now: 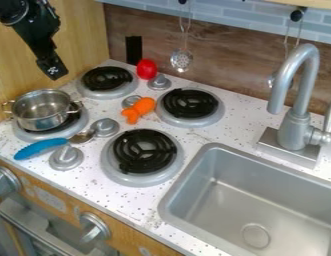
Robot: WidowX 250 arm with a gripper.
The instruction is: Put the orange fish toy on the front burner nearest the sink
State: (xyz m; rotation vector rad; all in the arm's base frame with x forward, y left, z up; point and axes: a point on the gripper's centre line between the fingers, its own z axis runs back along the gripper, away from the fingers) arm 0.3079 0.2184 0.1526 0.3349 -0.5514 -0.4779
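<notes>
- Can see the black gripper [53, 73] at upper left; cannot tell whether open or closed.
- Nearest to it, can see a metal pot [41, 120] sitting on the left burner [29, 135].
- Just beside the pot, can spot a spoon [42, 148] (blue-handled, quite bright), lying between two knobs [66, 157].
- Farther right, can make out an orange toy [143, 107] and, behind it, a red toy [146, 69].
- At right, can see a sink [221, 200] with a faucet [296, 122] behind.

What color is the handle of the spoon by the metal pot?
The spoon handle is blue, seen best in the camera view.
</notes>
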